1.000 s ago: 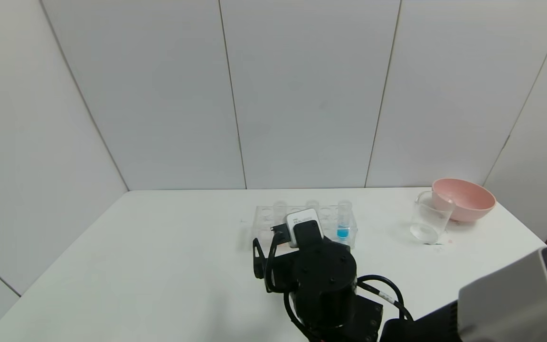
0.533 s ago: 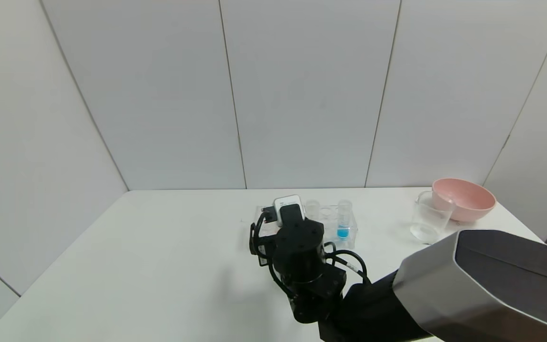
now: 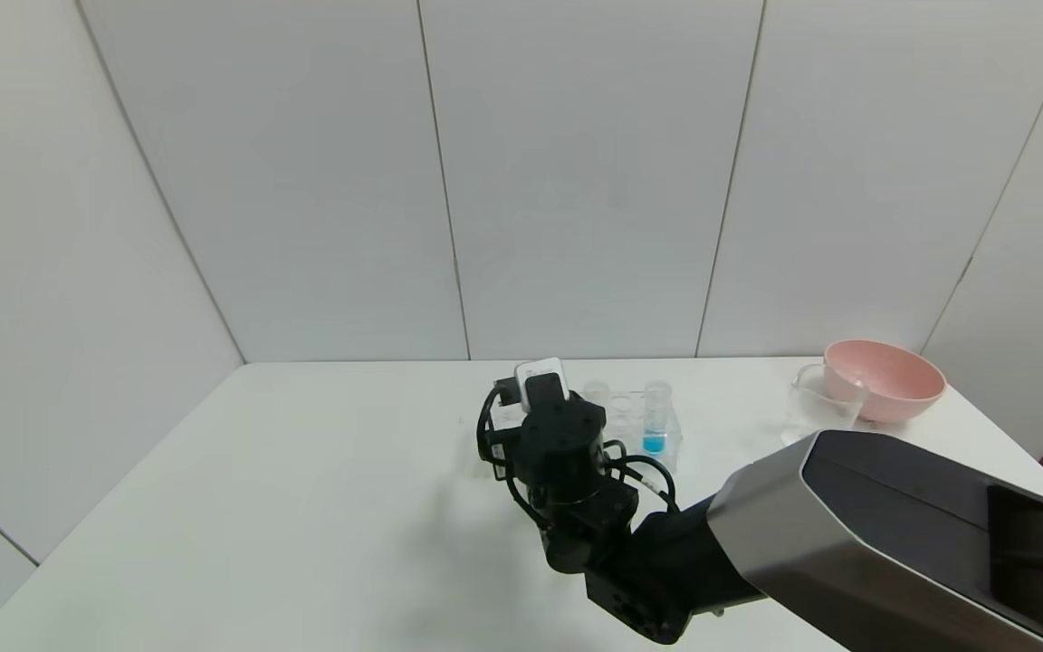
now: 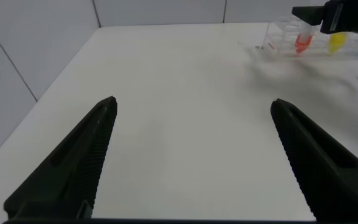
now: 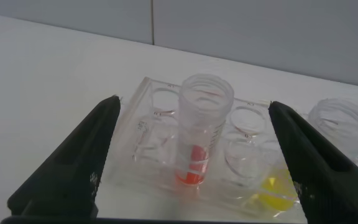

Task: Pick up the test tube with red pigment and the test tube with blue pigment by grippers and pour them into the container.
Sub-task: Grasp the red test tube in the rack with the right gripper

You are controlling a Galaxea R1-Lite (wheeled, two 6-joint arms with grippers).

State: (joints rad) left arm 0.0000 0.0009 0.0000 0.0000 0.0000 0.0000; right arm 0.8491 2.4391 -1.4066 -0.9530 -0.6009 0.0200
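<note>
The test tube with red pigment (image 5: 199, 140) stands upright in the clear rack (image 5: 143, 127), orange-red liquid at its bottom. My right gripper (image 5: 194, 106) is open, one finger on each side of this tube, neither touching it. In the head view the right wrist hides that tube. The test tube with blue pigment (image 3: 655, 424) stands at the rack's right end. The container (image 3: 809, 407), a clear beaker, is at the far right. My left gripper (image 4: 192, 104) hangs open over bare table, far from the rack (image 4: 284, 38).
A tube with yellow liquid (image 5: 271, 188) sits in the rack beside the red one. A pink bowl (image 3: 888, 378) stands just behind the beaker. The right arm's grey forearm (image 3: 893, 534) crosses the table's near right. White table (image 3: 304, 471) lies to the left.
My right arm has stretched forward, away from me, carrying its gripper to the rack's left end. The tubes, beaker and bowl have not moved.
</note>
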